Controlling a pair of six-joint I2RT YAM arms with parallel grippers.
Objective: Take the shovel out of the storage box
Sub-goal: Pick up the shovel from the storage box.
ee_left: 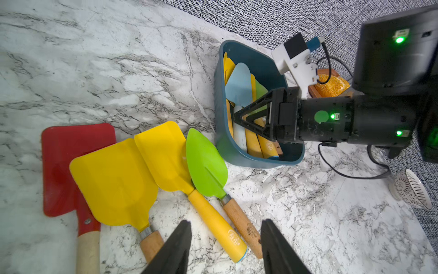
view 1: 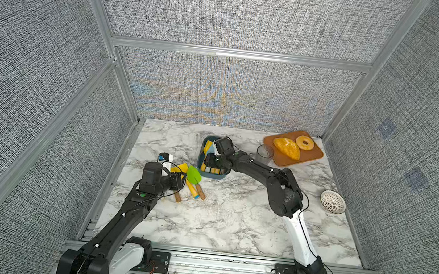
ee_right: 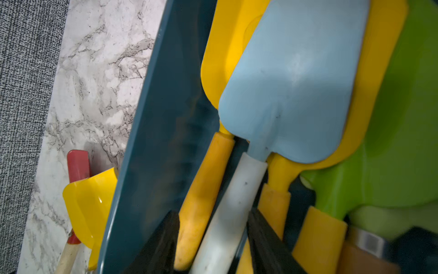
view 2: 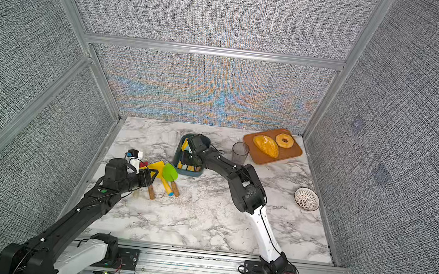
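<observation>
Inside storage box (ee_left: 227,147), shovels (ee_right: 296,83); right gripper (ee_right: 212,212) open astride handles (ee_right: 227,201), left gripper (ee_left: 226,221) open.

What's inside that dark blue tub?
Toy shovels: a light blue shovel on top, over yellow shovels and a green shovel. Most of the floor of the tub, and anything beneath the pile, is hidden.
</observation>
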